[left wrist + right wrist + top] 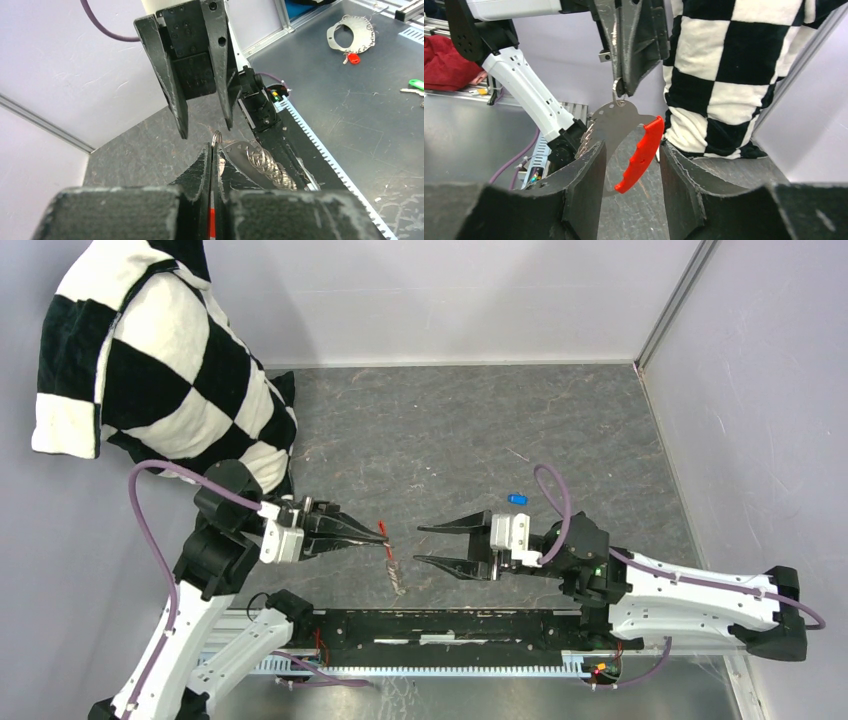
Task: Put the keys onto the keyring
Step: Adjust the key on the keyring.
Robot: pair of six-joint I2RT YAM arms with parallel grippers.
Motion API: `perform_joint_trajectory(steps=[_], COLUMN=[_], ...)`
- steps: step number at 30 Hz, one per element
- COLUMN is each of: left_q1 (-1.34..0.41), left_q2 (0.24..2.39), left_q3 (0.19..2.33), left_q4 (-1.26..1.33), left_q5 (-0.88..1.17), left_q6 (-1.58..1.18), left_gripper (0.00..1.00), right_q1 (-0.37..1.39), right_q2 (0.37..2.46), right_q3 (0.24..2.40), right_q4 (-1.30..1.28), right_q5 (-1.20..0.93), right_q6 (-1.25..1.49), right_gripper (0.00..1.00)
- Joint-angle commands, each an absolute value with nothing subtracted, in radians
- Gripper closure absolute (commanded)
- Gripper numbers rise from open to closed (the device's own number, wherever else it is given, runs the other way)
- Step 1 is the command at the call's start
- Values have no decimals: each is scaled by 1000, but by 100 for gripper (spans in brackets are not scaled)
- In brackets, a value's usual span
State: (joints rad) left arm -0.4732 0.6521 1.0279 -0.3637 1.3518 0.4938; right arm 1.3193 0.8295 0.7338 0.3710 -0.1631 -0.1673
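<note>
My left gripper is shut on the keyring's thin metal ring and holds it above the table. The red leaf-shaped tag and the flat grey metal plate with small wire rings along its edge hang from the ring. My right gripper is open and empty, facing the left one a short way off. In the right wrist view the red tag hangs between my open fingers without touching them. The blue key lies on the table behind the right gripper. A green-headed key lies on the steel surface beyond the rail.
A black-and-white checkered cushion leans at the back left, close to the left arm. The black rail runs along the near edge. A wall bounds the right side. Another ring with a red piece lies on the outer steel surface.
</note>
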Motion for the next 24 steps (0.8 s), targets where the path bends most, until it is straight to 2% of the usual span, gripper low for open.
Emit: perform_joint_trajectory(steps=[1,9,21,24], left_q1=[-476,-476,-476,-476], left_q2=[681,693,689,689], left_q3=[1084,1094,1096,1090], left_q4=[-302,-303,-303,-303], left_q5=[1415,1407,1384,1381], left_q6=[437,430,434,436], left_gripper=[98,98,98,98], right_q1=[1317,1318,1333,1335], right_q2=[851,910,972,983], right_q3=[753,734,769,777], right_q4=[521,679,688,690], right_q5=[-212,-220,-252,-243], right_q6=[-150,-115,-109,-109], right_gripper=[52,58,58,62])
